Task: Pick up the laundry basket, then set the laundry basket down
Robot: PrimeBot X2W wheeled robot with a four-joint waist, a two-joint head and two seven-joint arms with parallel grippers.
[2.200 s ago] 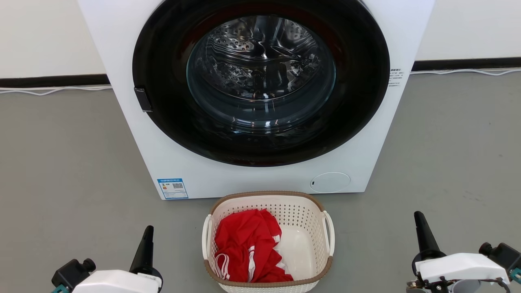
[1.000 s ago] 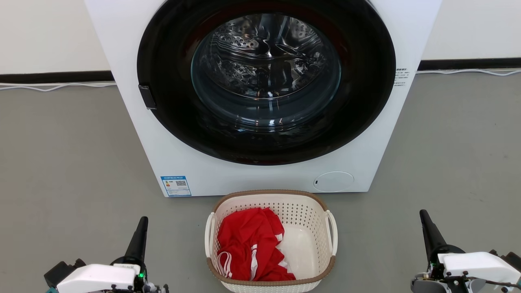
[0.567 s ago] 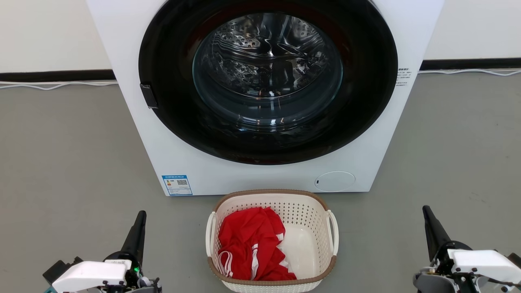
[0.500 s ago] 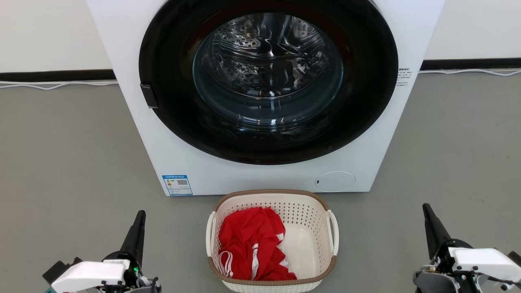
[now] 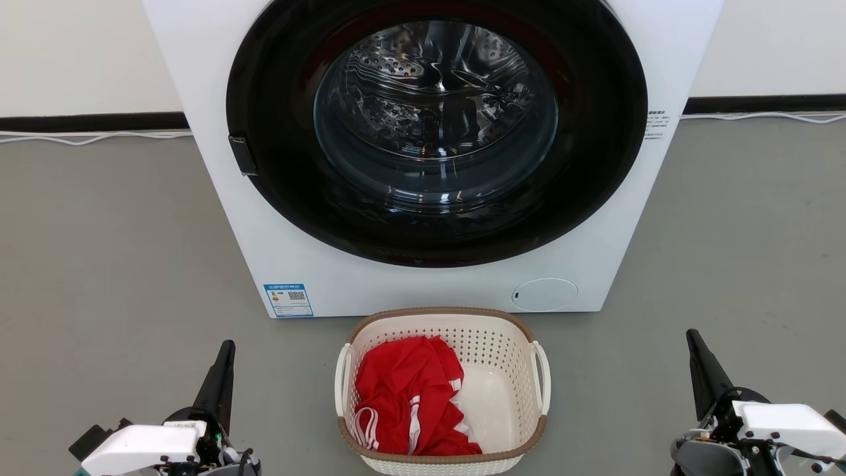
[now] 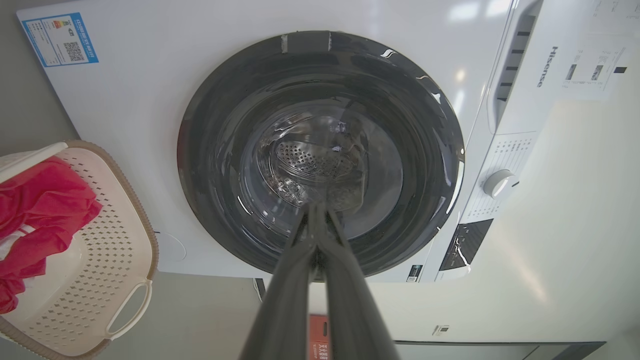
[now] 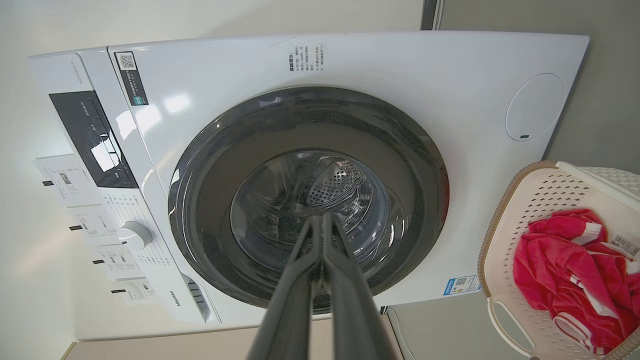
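The cream-white perforated laundry basket with a brown rim and white loop handles stands on the floor just in front of the washing machine, holding a red garment. My left gripper is shut and empty, well to the basket's left. My right gripper is shut and empty, well to its right. The left wrist view has the basket at its lower left, with the fingertips pressed together. In the right wrist view the basket sits at the lower right and that gripper is closed too.
A white front-loading washing machine with a closed dark round door fills the space behind the basket. Grey floor spreads on both sides. A white cable runs along the black baseboard at the wall.
The head camera has shifted slightly, so the scene sits a little further right. Both grippers stay shut and low beside the basket; the basket has not moved.
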